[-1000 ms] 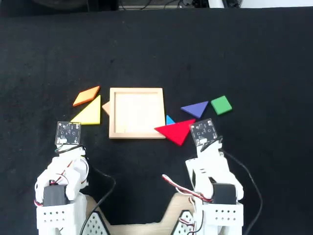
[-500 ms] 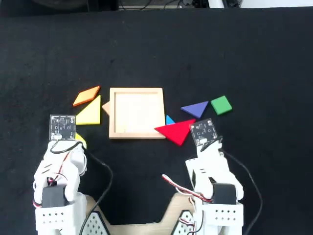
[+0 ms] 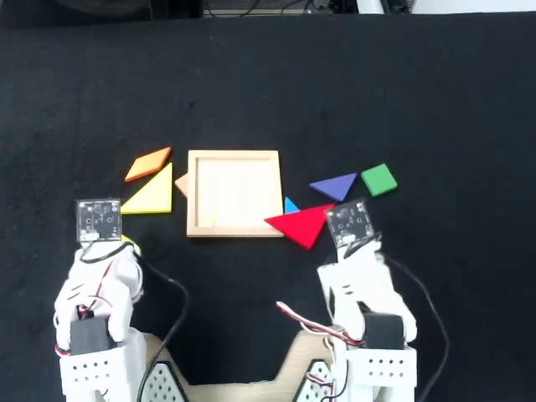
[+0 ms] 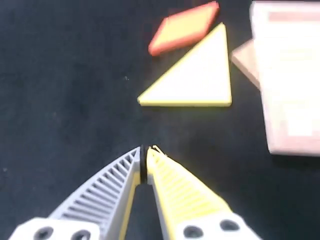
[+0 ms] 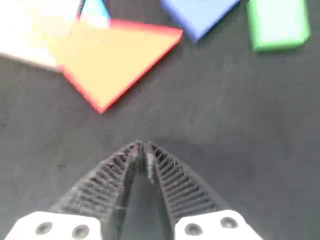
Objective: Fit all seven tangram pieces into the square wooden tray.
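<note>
Left gripper (image 4: 146,151) and right gripper (image 5: 143,147) — jaws pressed together, each over the black table (image 4: 60,75)

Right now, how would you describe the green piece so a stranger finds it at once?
Find the square wooden tray on the black table, then the pieces beside it where the large red triangle lies. Farthest from the tray, just past the blue triangle, is the small green square block, the only green piece and the only square among those triangles.
</note>
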Robot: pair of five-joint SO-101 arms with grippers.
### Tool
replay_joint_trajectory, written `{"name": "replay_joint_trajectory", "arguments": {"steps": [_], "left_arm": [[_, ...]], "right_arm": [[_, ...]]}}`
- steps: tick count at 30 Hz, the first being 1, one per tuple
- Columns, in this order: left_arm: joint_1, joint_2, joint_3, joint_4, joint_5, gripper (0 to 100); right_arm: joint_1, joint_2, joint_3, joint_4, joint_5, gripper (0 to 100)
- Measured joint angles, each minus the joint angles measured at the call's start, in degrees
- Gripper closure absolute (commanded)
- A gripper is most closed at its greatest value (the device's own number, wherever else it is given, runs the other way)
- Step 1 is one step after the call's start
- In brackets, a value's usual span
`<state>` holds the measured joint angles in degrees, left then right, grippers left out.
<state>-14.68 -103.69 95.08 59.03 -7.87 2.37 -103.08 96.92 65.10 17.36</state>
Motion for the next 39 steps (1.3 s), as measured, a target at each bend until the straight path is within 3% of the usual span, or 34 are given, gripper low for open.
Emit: {"name": "replay_joint_trajectory", "arguments": {"steps": [6,9,15,22,29,39], "left_arm": [[-2.73,-0.09,0.00,-9.23,0.62,97],[-6.24,-0.09,-0.18,-13.36,6.15,97],[-8.00,-0.09,-1.67,-15.03,15.65,97],[0.62,0.00,0.62,-13.01,10.29,97],[6.95,0.00,0.70,-10.81,5.10,97],[7.65,0.00,0.97,-10.81,3.08,90]], "right_arm": [[6.42,0.00,-11.78,-4.66,-0.09,98.6],[6.68,0.00,-18.90,-3.43,0.00,98.6],[-1.67,-0.09,-18.81,-2.20,8.62,98.6],[-9.32,-0.09,-15.38,-2.20,14.95,98.6],[-9.49,-0.09,-18.29,-2.20,3.34,98.6],[-9.49,7.56,-23.30,-2.20,2.37,98.6]]}}
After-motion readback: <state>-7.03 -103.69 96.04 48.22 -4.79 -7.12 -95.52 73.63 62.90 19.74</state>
